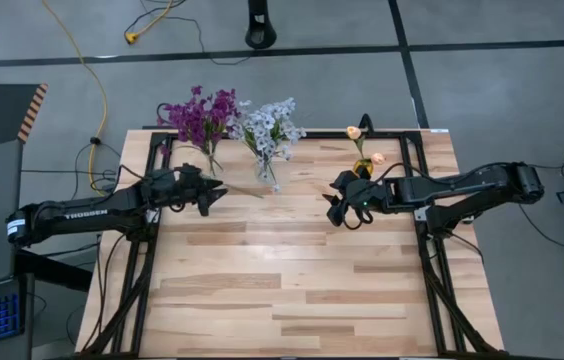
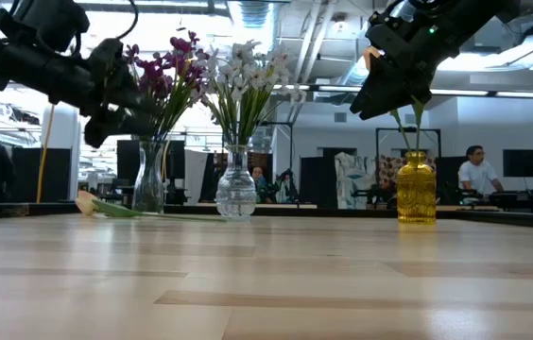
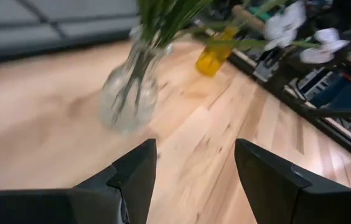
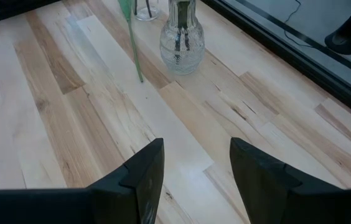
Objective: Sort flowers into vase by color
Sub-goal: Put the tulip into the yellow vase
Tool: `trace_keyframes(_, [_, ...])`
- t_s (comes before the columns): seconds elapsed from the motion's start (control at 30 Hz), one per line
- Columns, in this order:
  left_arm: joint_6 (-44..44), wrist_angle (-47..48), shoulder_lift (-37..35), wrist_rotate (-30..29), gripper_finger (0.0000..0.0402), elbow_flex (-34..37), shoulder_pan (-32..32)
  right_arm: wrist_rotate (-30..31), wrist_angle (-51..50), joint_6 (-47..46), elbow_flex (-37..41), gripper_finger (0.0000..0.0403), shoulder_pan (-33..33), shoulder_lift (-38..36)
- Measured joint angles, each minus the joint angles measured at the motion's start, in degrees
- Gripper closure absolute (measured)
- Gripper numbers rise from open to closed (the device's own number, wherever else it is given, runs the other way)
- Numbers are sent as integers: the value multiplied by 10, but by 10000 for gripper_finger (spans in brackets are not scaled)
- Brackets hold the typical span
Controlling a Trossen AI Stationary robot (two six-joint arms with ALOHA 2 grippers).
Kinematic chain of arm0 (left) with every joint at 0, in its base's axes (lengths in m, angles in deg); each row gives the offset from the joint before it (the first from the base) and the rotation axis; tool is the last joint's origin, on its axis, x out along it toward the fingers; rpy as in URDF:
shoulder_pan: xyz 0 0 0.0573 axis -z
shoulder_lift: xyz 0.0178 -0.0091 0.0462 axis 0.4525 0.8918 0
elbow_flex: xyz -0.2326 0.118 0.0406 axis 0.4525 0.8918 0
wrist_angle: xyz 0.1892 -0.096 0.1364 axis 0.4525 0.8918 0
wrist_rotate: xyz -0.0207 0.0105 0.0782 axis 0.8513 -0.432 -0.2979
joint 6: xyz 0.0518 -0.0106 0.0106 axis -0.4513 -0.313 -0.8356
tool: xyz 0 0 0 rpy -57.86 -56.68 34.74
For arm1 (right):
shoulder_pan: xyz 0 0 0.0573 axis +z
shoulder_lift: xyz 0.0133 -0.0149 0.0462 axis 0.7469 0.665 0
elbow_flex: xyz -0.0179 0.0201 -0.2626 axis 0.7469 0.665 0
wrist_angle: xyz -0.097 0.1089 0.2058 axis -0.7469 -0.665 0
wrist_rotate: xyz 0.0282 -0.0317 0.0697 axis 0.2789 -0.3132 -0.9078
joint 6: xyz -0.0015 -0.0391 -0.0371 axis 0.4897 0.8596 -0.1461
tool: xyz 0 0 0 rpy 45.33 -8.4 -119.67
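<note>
High view shows three vases along the far edge of the bench (image 1: 292,290): purple flowers (image 1: 200,113) in the leftmost, blue-white flowers (image 1: 270,125) in the middle vase (image 1: 266,170), and peach buds (image 1: 365,145) in the yellow vase (image 1: 363,168) on the right. The left pincer (image 1: 214,193) hovers just beside the purple and middle vases, its fingers spread and holding nothing. The right pincer (image 1: 336,205) hangs near the yellow vase, likewise spread and empty.

The low view adds what the overhead one hardly shows: a loose peach bud (image 2: 86,202) lies flat on the bench by the foot of the tall glass vase (image 2: 149,179), its green stem running along the surface toward the middle vase. The right wrist view catches a stretch of that loose green stem (image 4: 133,50) lying beside the round clear vase (image 4: 182,38), ahead of the right pincer's own spread fingers (image 4: 144,180). The left wrist view looks past its spread fingers (image 3: 135,177) at the middle vase and the yellow one beyond, but not at the fallen sprig.

My judgement: that sprig belongs in the yellow vase. It lies below and just behind the left pincer, long axis roughly across the bench, so the left arm is nearer, while the right arm is nearer the vase it should go into.
</note>
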Motion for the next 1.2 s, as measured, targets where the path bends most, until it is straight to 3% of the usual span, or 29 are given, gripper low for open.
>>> trace_keyframes(0.3, [127,78,2,-11,198,0,17,0,0,0,0,194,0,0])
trace_keyframes(0.5, [256,110,2,-83,198,0,31,0,0,-4,0,194,0,0])
trace_keyframes(0.77, [392,155,53,-120,198,0,31,0,0,-30,0,194,0,0])
trace_keyframes(0.9, [417,131,106,-153,198,0,31,0,0,-30,0,194,0,0])
trace_keyframes(1.2, [386,-44,228,-195,198,0,24,-2,-3,-30,0,194,0,0])
